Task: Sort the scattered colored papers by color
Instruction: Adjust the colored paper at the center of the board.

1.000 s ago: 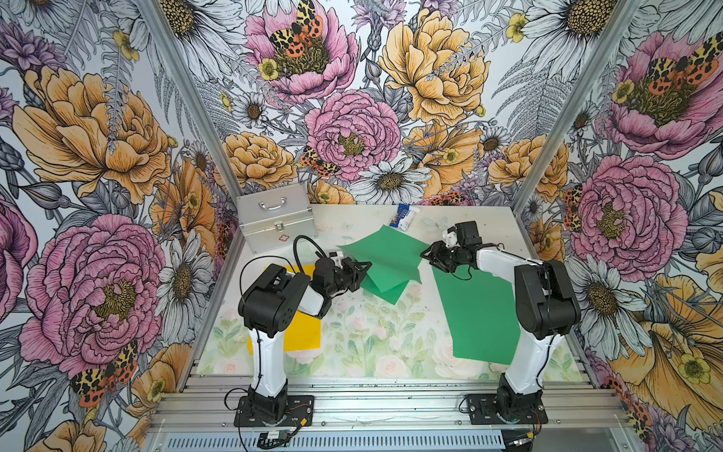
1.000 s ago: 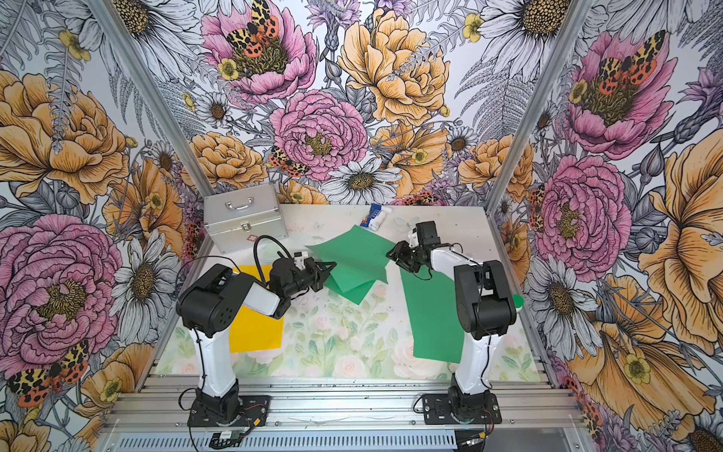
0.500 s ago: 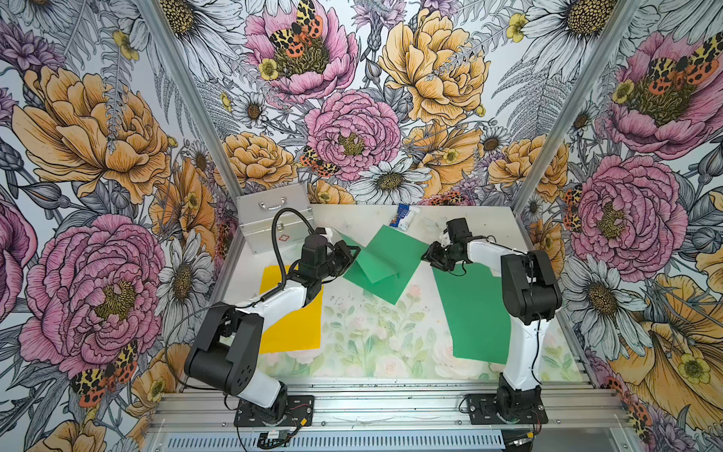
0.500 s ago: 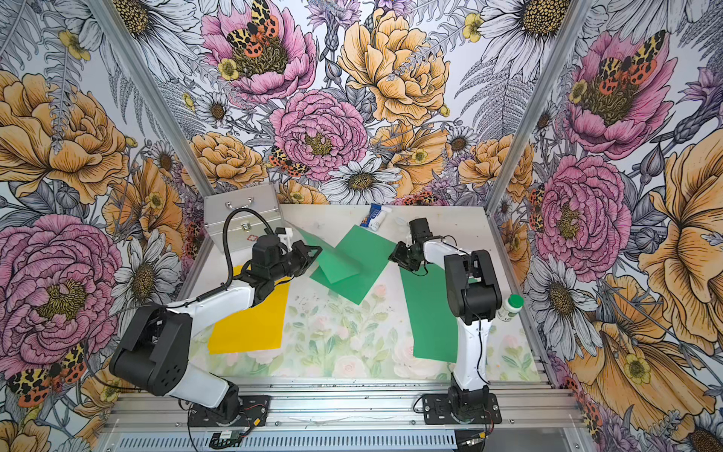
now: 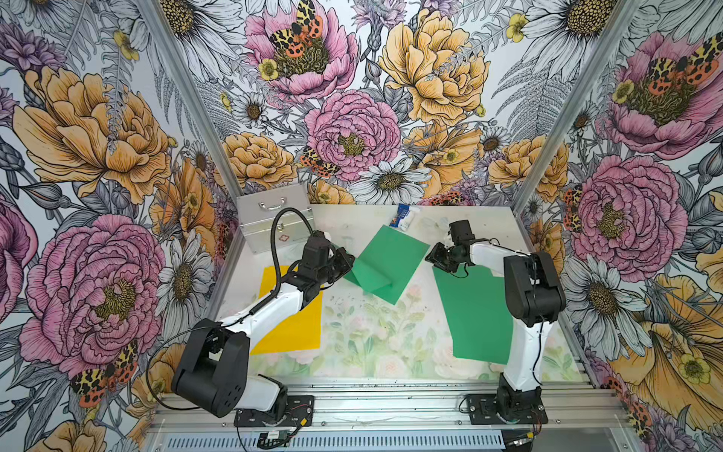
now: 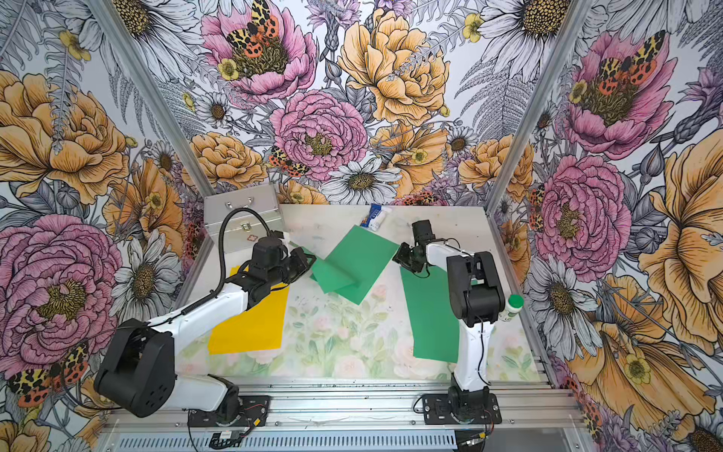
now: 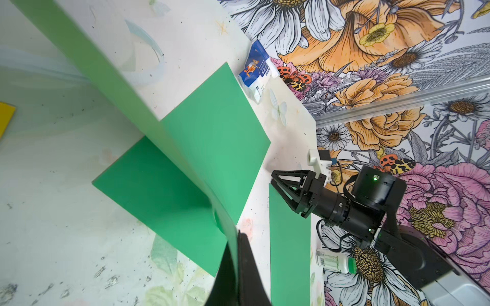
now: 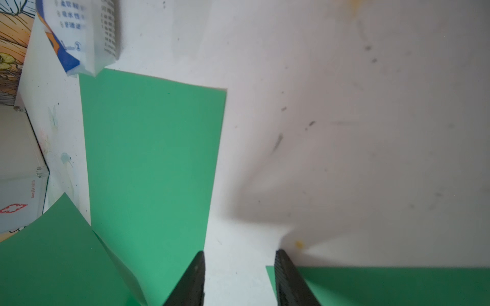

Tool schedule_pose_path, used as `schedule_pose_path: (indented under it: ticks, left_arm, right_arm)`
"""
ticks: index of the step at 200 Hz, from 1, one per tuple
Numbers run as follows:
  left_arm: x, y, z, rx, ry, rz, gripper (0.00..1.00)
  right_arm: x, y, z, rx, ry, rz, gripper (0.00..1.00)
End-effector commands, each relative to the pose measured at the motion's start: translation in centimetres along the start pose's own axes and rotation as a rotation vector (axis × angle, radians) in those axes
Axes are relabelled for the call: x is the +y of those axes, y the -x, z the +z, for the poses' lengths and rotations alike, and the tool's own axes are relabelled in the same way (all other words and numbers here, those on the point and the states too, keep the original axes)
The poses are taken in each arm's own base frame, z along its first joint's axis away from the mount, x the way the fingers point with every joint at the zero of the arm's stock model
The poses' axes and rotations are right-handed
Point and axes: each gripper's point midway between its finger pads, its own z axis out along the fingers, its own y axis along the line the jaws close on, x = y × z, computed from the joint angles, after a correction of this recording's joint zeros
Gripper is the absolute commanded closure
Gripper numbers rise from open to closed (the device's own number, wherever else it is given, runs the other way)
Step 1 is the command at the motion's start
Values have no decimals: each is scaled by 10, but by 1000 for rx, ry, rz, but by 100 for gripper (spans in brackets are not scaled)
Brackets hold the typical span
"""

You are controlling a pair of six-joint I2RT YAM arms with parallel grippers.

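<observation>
Colored papers [image 6: 430, 313] lie spread over a pale floral table [image 5: 364, 352]. The right green sheet [image 5: 475, 313] lies flat on the robot's right side, partly hidden by the right arm. The yellow sheet [image 5: 297, 332] lies flat on the left side, partly under the left arm. The middle green sheet [image 5: 395, 250] lies flat and turned askew toward the back. Over its left part curls the lifted green sheet [image 7: 106, 69], its edge pinched in the clenched left gripper [image 5: 344, 262]. A silver metal case [image 5: 274, 219] stands in the far left corner. The right gripper [image 8: 238, 278] hangs low at the far corner of the right green sheet, fingers apart, grasping nothing. A small blue-and-white packet [image 5: 405, 217] lies just beside the middle green sheet's far corner.
</observation>
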Motion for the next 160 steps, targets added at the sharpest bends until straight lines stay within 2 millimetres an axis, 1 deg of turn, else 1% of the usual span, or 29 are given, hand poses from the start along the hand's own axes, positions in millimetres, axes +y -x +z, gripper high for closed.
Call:
schedule_pose_path:
  ticks: [1,50,75,103,122,136,160]
  left_arm:
    - [-18,10,-8,-37,-16,60,100]
    - [-34,5,-9,-21,-20,120,100]
    - [-51,-3,-5,7,-26,185,100]
    - [-71,-13,5,45,-52,236,100]
    - [-88,-20,9,71,-76,293,100]
    - [-103,-27,12,102,-111,350,100]
    - [-129,-44,16,178,-187,437,100]
  right_arm:
    - [-43,-16,2,34,-133,91,56]
    - [-52,-13,-14,-5,-153,155,57]
    - [-51,-12,-21,-15,-144,174,58]
    - [-55,-10,-25,-26,-153,182,58]
    - [-52,-5,-30,-48,-145,174,58]
    - [-43,4,-40,-81,-123,146,57]
    - [-28,22,-70,-164,-96,97,51]
